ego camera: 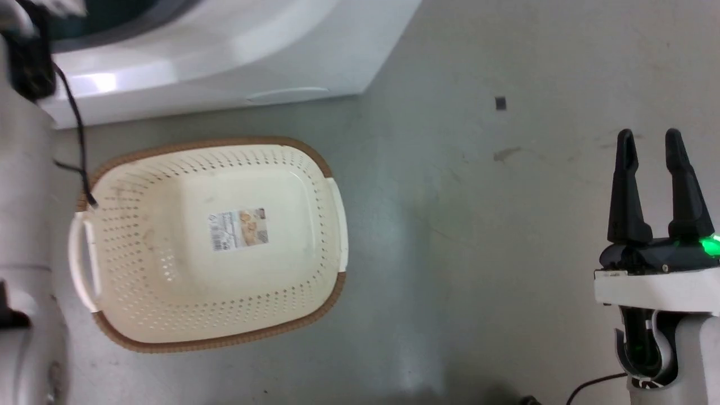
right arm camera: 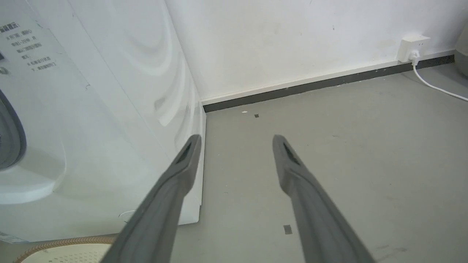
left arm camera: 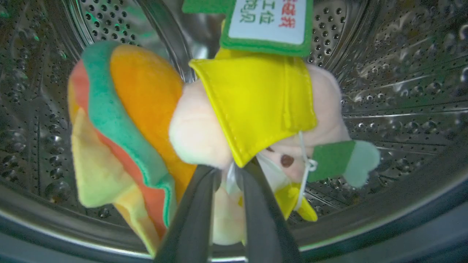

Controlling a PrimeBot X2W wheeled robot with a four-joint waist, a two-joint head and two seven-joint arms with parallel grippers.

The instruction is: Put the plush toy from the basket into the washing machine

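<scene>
In the left wrist view the plush toy [left arm camera: 146,120], a hamburger shape with orange, green, red and yellow layers, pale limbs and green-and-white tags, hangs inside the shiny perforated drum of the washing machine [left arm camera: 402,73]. My left gripper [left arm camera: 228,171] is shut on the toy's lower part. The cream basket [ego camera: 140,225] with its brown rim sits on the floor before the white washing machine [ego camera: 225,50], holding nothing but its label sticker. My right gripper [ego camera: 649,140] hovers open over the bare floor at the right, its fingers [right arm camera: 186,160] spread beside the washer's corner.
My pale left forearm [ego camera: 22,225] with a black cable runs up the left edge toward the washer. A wall with a dark baseboard [right arm camera: 329,82] and a white socket with a cord [right arm camera: 413,47] stands beyond. Grey floor lies to the right of the basket.
</scene>
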